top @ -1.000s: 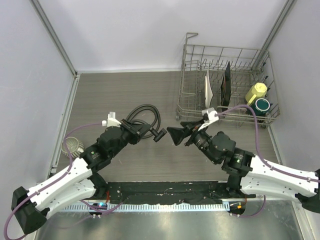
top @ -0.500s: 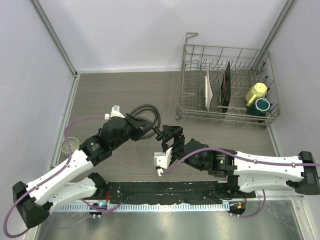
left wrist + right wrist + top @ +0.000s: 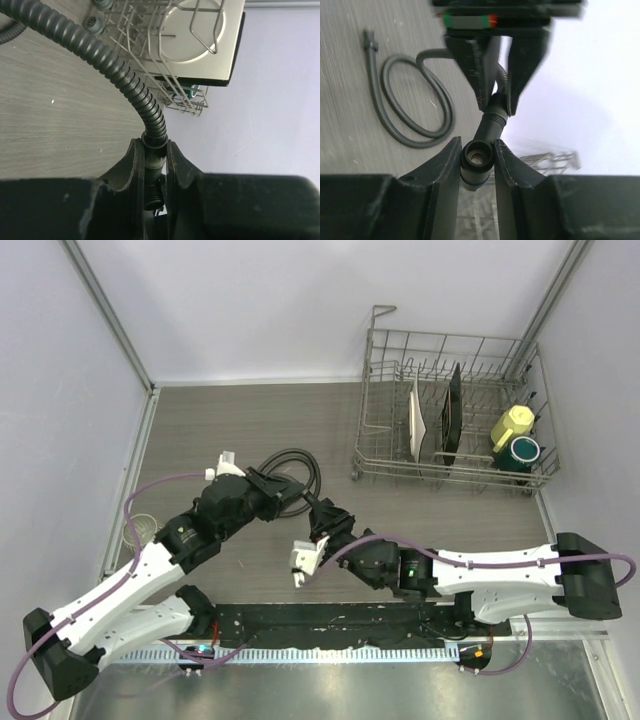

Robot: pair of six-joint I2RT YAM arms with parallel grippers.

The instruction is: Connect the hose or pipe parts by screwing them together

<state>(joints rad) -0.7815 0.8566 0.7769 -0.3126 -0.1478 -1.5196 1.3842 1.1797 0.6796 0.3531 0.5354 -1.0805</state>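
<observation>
Now the left jaws clench the hose connector and the right jaws grasp the nozzle fitting, seemingly end-to-end; next probably calls for twisting.

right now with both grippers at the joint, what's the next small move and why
Probably twist the right gripper to start threading the nozzle fitting. Its fingers are closed on it, the fitting's stem lines up with the end connector of the hose, and the left gripper clamps that end to brace it. Whether threads have caught cannot be seen.
</observation>
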